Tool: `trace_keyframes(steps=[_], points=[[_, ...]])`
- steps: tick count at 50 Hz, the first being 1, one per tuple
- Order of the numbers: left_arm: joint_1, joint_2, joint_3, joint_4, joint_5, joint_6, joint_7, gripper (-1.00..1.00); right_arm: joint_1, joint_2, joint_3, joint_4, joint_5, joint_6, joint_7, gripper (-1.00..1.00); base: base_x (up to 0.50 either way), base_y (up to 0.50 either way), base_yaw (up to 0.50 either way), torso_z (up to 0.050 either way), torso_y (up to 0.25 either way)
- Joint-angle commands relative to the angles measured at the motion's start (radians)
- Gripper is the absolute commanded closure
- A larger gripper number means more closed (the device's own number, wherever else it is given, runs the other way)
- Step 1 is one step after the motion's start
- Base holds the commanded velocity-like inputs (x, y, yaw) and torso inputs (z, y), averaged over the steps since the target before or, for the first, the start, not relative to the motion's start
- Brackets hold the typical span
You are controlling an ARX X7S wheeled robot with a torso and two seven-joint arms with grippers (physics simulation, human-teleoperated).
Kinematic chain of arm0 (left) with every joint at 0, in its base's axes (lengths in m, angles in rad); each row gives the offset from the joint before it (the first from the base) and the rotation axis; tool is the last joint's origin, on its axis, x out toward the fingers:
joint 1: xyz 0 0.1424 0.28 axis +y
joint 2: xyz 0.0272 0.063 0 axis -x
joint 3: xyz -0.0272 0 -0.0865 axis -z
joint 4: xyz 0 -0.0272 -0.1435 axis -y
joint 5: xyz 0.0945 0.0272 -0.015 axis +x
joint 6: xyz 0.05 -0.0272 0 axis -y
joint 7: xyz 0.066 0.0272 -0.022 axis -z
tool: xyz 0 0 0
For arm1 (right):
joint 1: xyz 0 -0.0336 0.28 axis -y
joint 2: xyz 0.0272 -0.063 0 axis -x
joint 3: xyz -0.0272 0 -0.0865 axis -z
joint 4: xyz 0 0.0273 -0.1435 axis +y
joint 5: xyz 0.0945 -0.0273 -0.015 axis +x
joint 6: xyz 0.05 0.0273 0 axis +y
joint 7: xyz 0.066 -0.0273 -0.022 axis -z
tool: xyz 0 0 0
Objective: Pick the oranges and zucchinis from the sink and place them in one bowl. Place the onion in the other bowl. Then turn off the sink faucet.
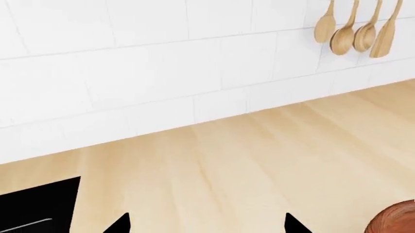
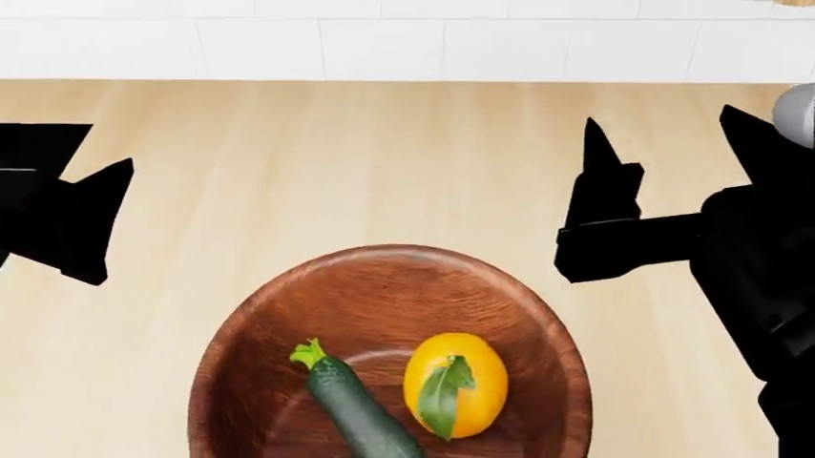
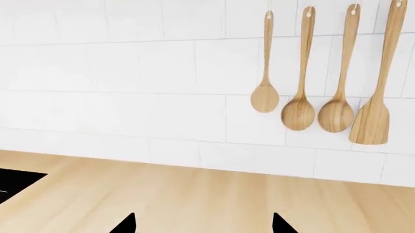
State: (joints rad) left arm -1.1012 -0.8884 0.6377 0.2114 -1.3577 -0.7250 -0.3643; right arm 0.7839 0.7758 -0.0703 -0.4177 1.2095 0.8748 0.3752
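A large reddish-brown wooden bowl (image 2: 382, 286) sits on the light wood counter at the front of the head view. In it lie a dark green zucchini (image 2: 357, 405) and a yellow-orange orange (image 2: 456, 382) with a green leaf. The bowl's rim also shows in the left wrist view (image 1: 395, 221). My left gripper (image 1: 207, 224) is open and empty above bare counter, to the left of the bowl. My right gripper (image 2: 662, 124) is open and empty above the counter, right of and behind the bowl; it also shows in the right wrist view (image 3: 201, 224). The onion, the faucet and a second bowl are out of view.
A corner of the black sink shows in the left wrist view (image 1: 39, 204) and the right wrist view (image 3: 13, 179). A white tiled wall (image 2: 407, 38) backs the counter. Several wooden spoons (image 3: 304, 77) hang on it, also seen in the left wrist view (image 1: 356, 29).
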Motion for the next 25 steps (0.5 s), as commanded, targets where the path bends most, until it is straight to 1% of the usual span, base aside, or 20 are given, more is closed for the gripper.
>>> trace_keyframes(steps=[1,11,25], points=[[0.016,-0.010,-0.027,0.013,-0.016,0.022,0.003,-1.00,-0.073,0.008,0.045,-0.022,-0.019,-0.041,-0.008,-1.00,-0.21,0.50,0.00,0.000,0.000],[0.018,-0.002,-0.024,0.017,-0.012,0.024,-0.004,-1.00,-0.103,0.013,0.066,-0.029,-0.005,-0.049,0.008,-1.00,-0.33,0.50,0.00,0.000,0.000],[0.021,-0.001,-0.027,0.018,-0.014,0.028,-0.006,-1.00,-0.099,0.024,0.060,-0.032,-0.005,-0.038,0.017,-1.00,-0.39,0.47,0.00,0.000,0.000]])
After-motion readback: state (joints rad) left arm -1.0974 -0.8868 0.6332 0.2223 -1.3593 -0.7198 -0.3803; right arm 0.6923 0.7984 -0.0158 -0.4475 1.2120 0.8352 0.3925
